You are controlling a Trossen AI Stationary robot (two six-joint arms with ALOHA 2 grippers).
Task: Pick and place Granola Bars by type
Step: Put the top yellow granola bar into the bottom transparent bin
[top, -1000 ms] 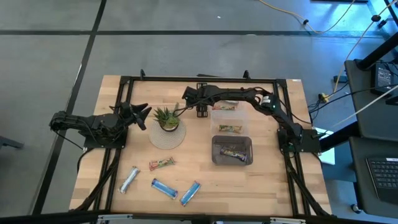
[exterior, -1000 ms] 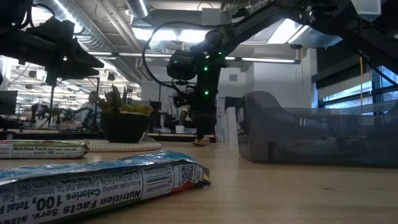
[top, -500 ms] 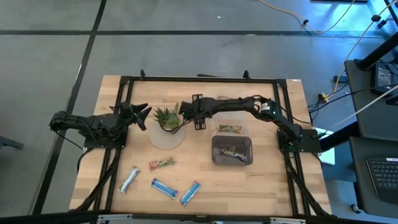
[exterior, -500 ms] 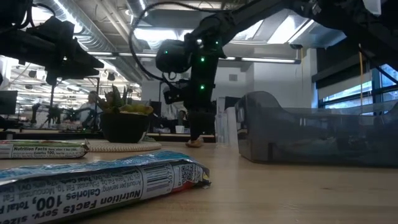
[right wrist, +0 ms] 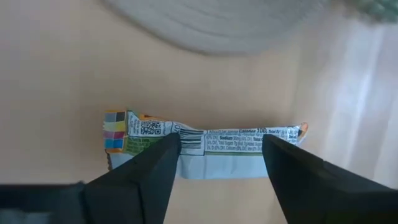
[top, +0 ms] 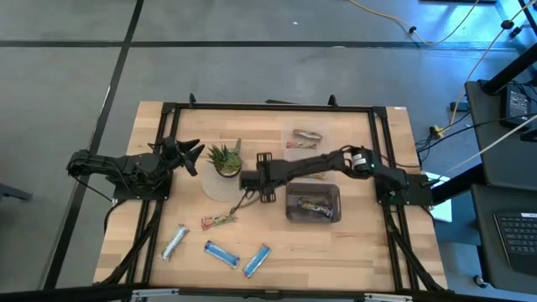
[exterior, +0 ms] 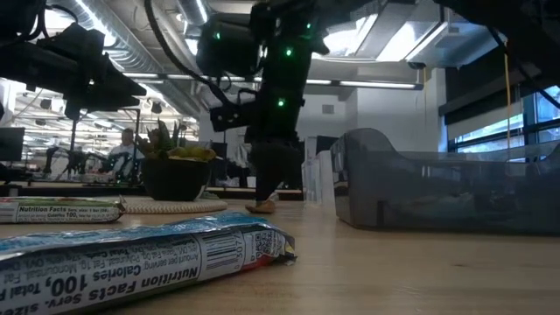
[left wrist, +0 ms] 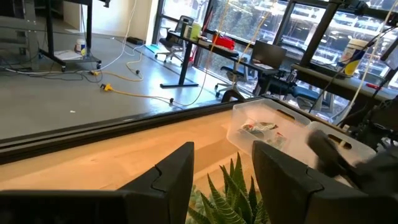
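Two dark fingers [right wrist: 155,171] of mine frame the green-tan granola bar [right wrist: 205,146] in my right wrist view, spread wide with nothing between them, one pad over each half of the wrapper. The bar's long axis runs across the gap between my fingers, its colour-block end toward one side and an orange tip at the other. From above, that bar [top: 218,221] lies flat on the table [top: 352,243], slanting a little, just below the round mat [top: 220,188] that carries the potted plant [top: 225,159].

My right gripper [top: 248,179] reaches across the middle of the table, next to the mat and above the bar. The plant and mat stand close beside my reach. In front of my arm sits the grey bin [top: 314,203] with bars inside, and beyond it two more bars [top: 305,138] in a clear tray I can barely make out.

Near the front edge lie a silvery-white bar [top: 174,242] and two blue bars [top: 221,252], well apart from the green-tan one.

My left gripper [top: 191,153] waits at the table's left, by the plant, its fingers [left wrist: 177,174] parted and empty.
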